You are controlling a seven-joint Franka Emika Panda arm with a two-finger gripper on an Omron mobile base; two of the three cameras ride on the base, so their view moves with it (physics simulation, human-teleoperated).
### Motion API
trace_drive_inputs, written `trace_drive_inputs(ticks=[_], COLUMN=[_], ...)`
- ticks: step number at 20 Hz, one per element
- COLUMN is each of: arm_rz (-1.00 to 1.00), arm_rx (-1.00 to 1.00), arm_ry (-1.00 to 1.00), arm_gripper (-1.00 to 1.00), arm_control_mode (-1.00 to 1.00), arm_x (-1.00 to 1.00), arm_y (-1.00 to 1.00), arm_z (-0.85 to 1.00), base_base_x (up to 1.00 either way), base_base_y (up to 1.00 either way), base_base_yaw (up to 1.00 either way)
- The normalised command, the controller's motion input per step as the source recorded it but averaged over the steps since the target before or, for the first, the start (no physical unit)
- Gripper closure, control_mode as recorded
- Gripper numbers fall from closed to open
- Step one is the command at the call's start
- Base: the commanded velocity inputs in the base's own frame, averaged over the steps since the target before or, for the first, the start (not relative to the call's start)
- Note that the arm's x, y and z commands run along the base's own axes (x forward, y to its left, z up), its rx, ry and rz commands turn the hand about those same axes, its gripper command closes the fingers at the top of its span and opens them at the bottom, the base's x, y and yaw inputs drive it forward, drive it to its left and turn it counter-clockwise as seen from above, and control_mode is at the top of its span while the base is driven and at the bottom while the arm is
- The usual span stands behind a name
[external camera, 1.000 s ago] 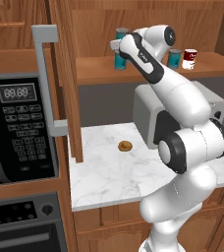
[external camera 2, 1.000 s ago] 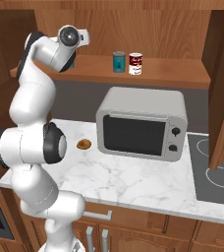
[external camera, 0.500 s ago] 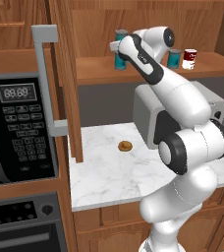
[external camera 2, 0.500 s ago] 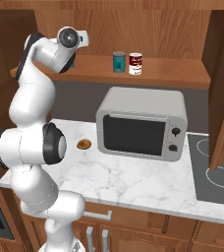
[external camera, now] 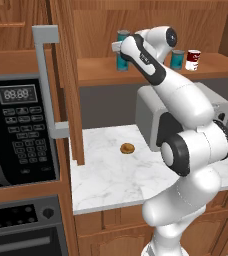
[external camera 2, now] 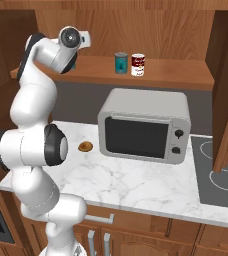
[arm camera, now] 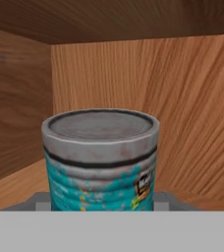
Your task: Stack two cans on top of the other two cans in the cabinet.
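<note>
Barely anything has shifted over the last second. The arm holds the same reach into the cabinet (external camera: 101, 75), and we can make out no change in the jaws. The gripper (external camera: 119, 48) is now clamped around a teal can (arm camera: 100, 157), which stands upright near the left end of the shelf. In the hand view the can sits square between the fingers, with the cabinet's back corner behind it.

We judge the lift made and the can set on top of another teal can, since it shows well clear of the plank. Its twin stands right beneath it. Toward the right end of the shelf wait the other teal can (external camera: 177, 59) and the red and white can (external camera: 192, 59), just beside each other, tops bare. Next should come letting go of the stacked can and backing the hand away.
</note>
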Motion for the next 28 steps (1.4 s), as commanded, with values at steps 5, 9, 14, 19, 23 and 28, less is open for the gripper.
trace_drive_inputs(ticks=[5,9,14,19,23,28], arm_rz=[0.0,0.0,0.0,0.0,-0.04,-0.09], arm_rx=[0.0,0.0,0.01,0.01,0.0,0.01], arm_ry=[0.06,0.08,0.0,0.0,0.0,0.0], arm_gripper=[-1.0,-1.0,-1.0,-1.0,-1.0,-1.0], arm_control_mode=[-1.0,-1.0,-1.0,-1.0,-1.0,-1.0], arm_x=[0.05,0.01,0.0,-0.07,-0.21,-0.34], arm_y=[0.0,0.0,0.0,-0.1,-0.15,-0.23], arm_z=[-0.23,-0.15,-0.06,-0.07,-0.1,-0.04], base_base_x=[0.0,0.0,0.0,0.0,0.0,0.0], base_base_y=[0.0,0.0,0.0,0.0,0.0,0.0], base_base_yaw=[0.0,0.0,0.0,0.0,0.0,0.0])
